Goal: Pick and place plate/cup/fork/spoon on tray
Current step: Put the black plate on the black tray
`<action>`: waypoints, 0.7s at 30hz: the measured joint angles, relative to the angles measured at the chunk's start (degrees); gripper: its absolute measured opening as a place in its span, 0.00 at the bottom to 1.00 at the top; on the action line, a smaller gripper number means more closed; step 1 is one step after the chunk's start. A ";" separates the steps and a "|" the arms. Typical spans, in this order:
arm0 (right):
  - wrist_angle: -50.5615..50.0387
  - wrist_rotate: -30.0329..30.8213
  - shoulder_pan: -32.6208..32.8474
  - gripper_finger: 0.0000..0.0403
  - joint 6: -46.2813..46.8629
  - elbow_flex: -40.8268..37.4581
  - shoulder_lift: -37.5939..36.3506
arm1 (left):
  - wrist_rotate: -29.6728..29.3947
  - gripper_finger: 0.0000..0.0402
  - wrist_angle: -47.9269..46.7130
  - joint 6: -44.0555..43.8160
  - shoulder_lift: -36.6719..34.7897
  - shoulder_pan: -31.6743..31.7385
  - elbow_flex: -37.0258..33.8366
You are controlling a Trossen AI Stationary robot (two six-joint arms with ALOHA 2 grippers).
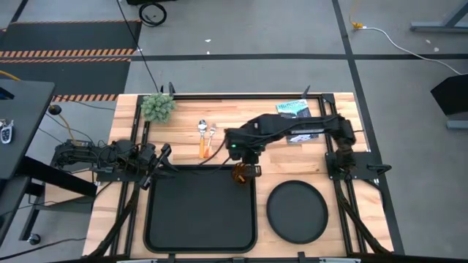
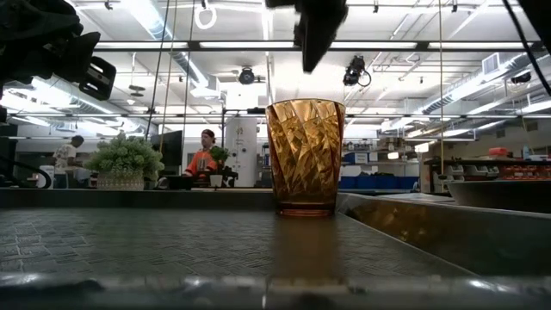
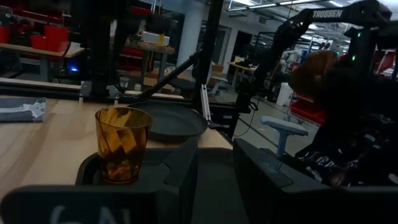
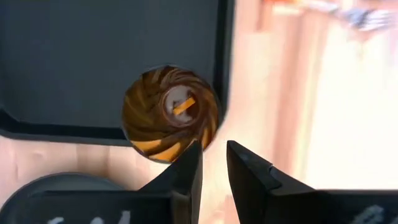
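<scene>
The amber cup [image 1: 241, 174] stands upright on its base inside the black tray [image 1: 157, 219], in the tray's far right corner; it also shows in the low view [image 2: 305, 155] and the left wrist view [image 3: 122, 144]. My right gripper [image 4: 214, 158] hovers just above the cup's rim, a little open, touching nothing. The round black plate [image 1: 296, 210] lies on the table to the right of the tray. The spoon [image 1: 202, 130] and the fork [image 1: 213, 134] lie side by side on the table beyond the tray. My left gripper [image 1: 162, 155] waits at the tray's far left corner, a little open and empty.
A small potted plant [image 1: 157, 107] stands at the table's far left. A printed booklet [image 1: 296, 111] lies at the far right under my right arm. The tray's floor [image 1: 197, 215] is bare in front of the cup. People show in the room beyond [image 2: 205, 155].
</scene>
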 joint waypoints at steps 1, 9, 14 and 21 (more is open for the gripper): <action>0.66 1.32 0.71 0.20 0.32 -0.26 -1.32 | 0.00 0.27 -0.02 0.01 0.01 -0.01 -0.01; 11.65 11.09 6.84 0.20 3.82 -13.30 -13.74 | 0.00 0.27 0.01 0.01 0.00 0.00 0.01; 22.82 13.98 9.76 0.20 6.72 -29.52 -23.51 | 0.00 0.27 0.01 0.01 0.01 0.02 0.01; 35.91 14.44 13.58 0.20 13.66 -47.92 -35.56 | 0.00 0.27 0.01 -0.01 0.01 0.00 0.00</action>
